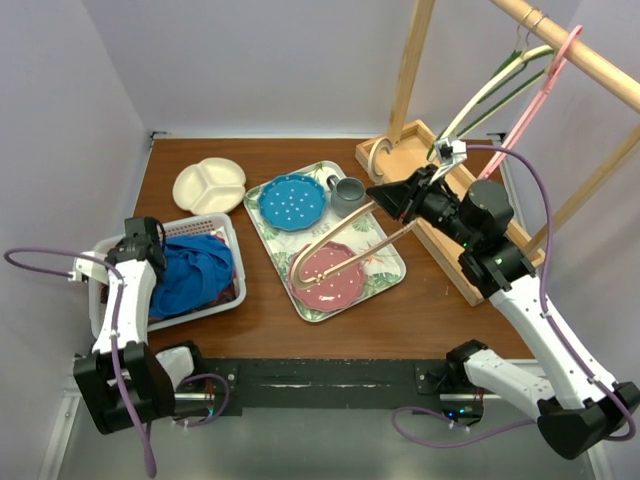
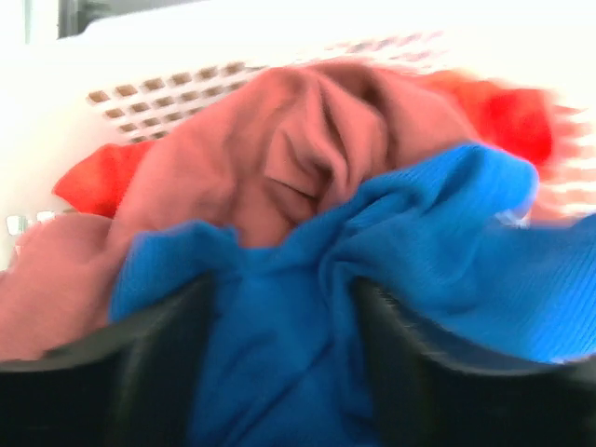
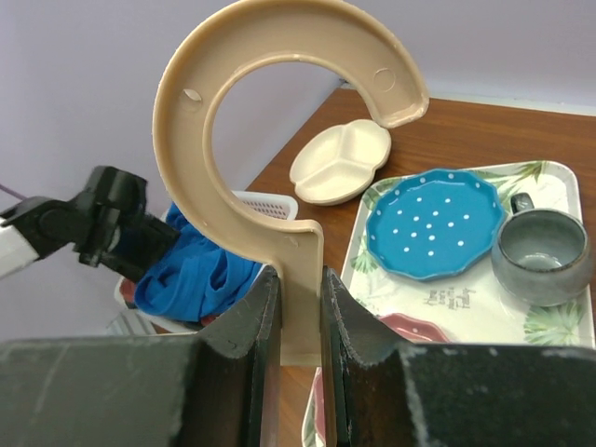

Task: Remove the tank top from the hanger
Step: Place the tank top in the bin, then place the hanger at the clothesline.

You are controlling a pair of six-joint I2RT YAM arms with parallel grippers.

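tank top (image 1: 196, 272) in basket (image 1: 237, 258), between spread jaws of left gripper (image 2: 284, 368); hanger (image 3: 182, 158) well apart

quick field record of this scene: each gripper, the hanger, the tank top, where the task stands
left gripper: jaws apart, low over the white plastic laundry basket, blue cloth between its fingers
right gripper: shut on the neck of the beige plastic hanger
hanger: bare, and in the top view it lies across the floral tray
blue tank top: bunched in the basket on reddish clothes
task: top is off the hanger
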